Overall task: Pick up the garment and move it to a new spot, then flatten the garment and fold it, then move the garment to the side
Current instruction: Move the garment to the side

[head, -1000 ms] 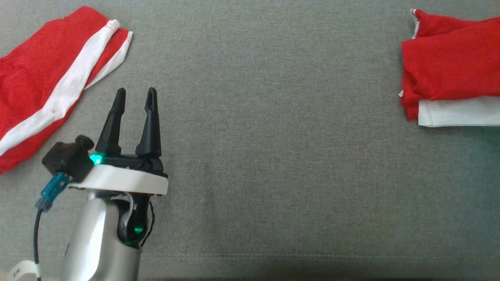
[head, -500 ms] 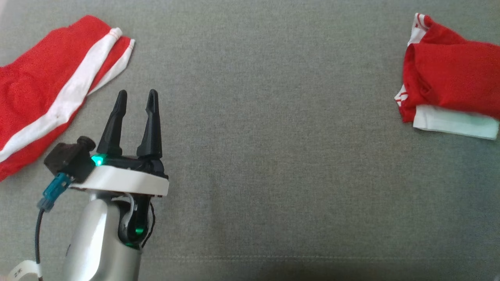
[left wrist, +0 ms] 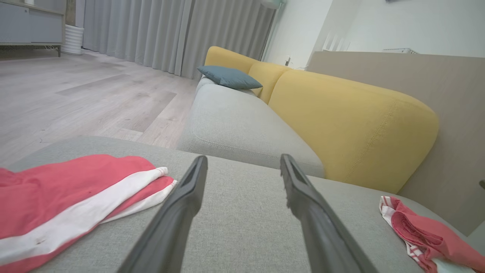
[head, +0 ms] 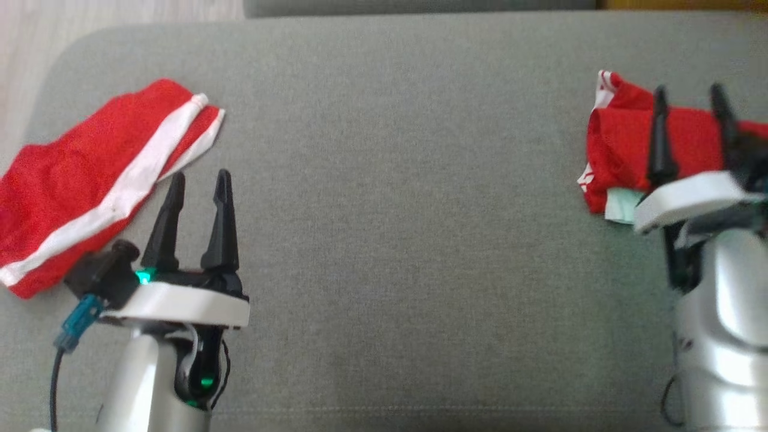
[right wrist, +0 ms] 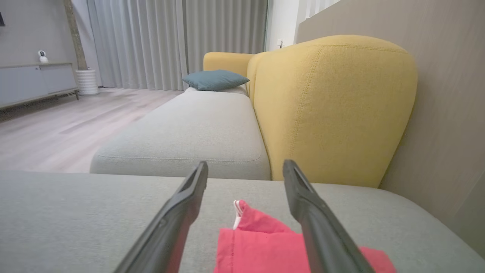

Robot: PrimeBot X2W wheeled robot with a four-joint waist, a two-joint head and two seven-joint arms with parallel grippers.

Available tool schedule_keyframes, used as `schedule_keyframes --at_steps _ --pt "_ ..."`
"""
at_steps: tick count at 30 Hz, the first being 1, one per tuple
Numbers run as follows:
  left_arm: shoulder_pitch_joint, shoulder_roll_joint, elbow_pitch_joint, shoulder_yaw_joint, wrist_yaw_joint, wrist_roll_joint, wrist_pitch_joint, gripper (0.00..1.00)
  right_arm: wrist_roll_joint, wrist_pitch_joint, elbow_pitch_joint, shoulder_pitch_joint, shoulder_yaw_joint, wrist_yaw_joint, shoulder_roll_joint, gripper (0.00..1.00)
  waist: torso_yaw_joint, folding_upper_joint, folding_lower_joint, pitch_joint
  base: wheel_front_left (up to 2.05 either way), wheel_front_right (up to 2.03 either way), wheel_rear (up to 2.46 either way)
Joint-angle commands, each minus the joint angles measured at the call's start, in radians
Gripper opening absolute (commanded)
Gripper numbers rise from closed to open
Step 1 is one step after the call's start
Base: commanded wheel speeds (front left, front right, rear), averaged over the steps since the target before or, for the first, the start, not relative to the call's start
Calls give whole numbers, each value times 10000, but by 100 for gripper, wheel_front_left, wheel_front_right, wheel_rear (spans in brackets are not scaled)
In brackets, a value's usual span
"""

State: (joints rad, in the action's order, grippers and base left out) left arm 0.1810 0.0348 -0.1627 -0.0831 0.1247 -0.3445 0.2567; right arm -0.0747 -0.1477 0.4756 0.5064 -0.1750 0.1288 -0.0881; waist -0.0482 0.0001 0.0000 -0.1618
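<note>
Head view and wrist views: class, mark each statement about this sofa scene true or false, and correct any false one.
1. The right end effector is open, over the folded red and white fabric garment. True.
2. The left end effector grips the flat red fabric garment with a white stripe. False: it is open, holds nothing and is apart from that garment.
3. A blue-grey cushion lies on the farther grey sofa seat. True.
4. The padded fabric backrest is green. False: it is yellow.
5. Both garments lie on the grey fabric surface. True.
</note>
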Motion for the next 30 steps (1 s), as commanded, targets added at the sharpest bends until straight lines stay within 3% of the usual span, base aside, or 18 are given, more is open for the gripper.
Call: schedule_keyframes --at_steps 1,11,30 --pt "117 154 355 330 59 32 51 100 184 -242 -411 -99 403 19 174 100 27 -1 0 389 0 0 0" --pt "-627 154 391 311 -13 -6 51 100 1393 -858 -660 -1935 1517 19 374 100 54 -1 0 1147 0 0 0" --pt "-1352 154 511 101 -147 36 51 100 2291 -1136 -1599 -3627 1753 19 378 100 84 -1 0 1468 0 0 0"
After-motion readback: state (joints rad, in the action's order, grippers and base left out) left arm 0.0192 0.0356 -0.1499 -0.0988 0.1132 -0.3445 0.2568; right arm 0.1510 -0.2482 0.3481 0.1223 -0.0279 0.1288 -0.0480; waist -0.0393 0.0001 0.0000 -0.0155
